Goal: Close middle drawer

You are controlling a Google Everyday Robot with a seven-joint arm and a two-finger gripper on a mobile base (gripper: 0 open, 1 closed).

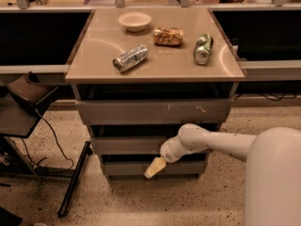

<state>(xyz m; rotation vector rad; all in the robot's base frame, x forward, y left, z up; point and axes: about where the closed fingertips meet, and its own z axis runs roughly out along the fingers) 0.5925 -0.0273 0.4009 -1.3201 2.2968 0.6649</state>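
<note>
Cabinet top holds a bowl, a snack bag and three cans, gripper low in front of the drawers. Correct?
No: the camera view shows two, a silver can and a green can. The bowl, snack bag and gripper low before the lowest drawer front are as stated.
</note>
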